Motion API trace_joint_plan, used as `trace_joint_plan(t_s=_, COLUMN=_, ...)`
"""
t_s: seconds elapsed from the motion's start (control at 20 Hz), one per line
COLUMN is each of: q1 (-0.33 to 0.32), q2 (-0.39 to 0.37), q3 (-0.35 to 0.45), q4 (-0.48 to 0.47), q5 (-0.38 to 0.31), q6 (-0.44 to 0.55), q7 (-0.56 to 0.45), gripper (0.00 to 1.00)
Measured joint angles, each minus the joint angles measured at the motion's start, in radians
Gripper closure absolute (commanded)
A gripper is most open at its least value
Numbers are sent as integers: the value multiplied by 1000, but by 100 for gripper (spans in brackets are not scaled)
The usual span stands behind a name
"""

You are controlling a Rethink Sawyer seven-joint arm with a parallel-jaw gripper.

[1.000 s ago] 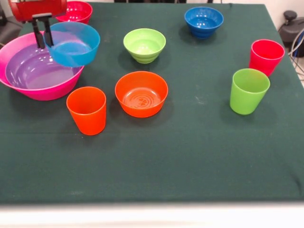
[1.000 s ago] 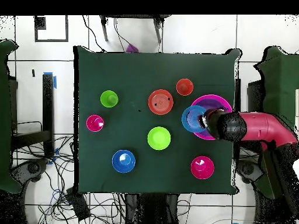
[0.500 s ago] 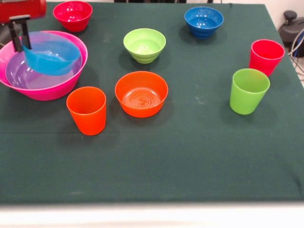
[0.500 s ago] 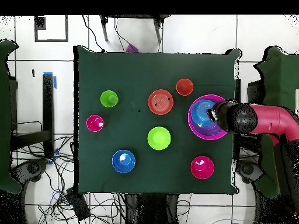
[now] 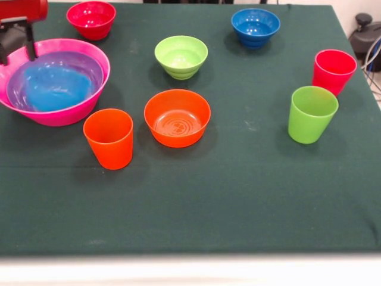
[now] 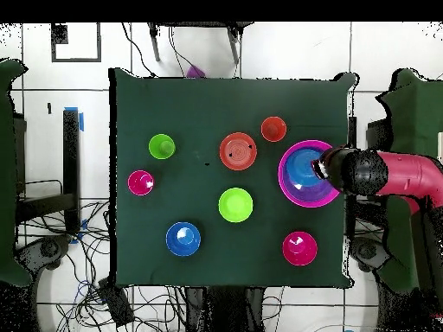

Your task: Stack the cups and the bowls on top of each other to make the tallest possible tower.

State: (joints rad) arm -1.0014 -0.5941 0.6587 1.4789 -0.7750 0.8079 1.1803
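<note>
Three bowls sit nested before me in the front view: light blue bowl point(image 5: 53, 86) inside purple bowl point(image 5: 80, 62), inside pink bowl point(image 5: 71, 113). My gripper point(image 5: 15, 43) hangs at the pink rim, spread apart, gripping nothing. Overhead, the stack lies at the surface point(image 6: 208, 121) edge nearest my arm point(image 6: 389, 173).

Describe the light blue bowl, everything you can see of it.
The light blue bowl is round, glossy and slightly see-through, plastic by its look. It is tilted, nested inside the purple bowl, which in turn sits in the big pink bowl at the table's edge. Its rim lies below the purple rim. It looks empty. The gripper is at the pink bowl's rim, not holding the blue bowl.
</note>
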Motion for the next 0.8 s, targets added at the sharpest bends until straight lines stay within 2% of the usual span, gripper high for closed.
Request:
trace_joint_plan(t_s=0.45, q1=-8, q2=0, q3=0, q4=0, q5=0, q6=35, q7=0, gripper=0)
trace_joint_plan(t_s=0.8, q1=-3, q2=-11, q3=0, q4=19, q5=56, q6=36, q7=0, gripper=0)
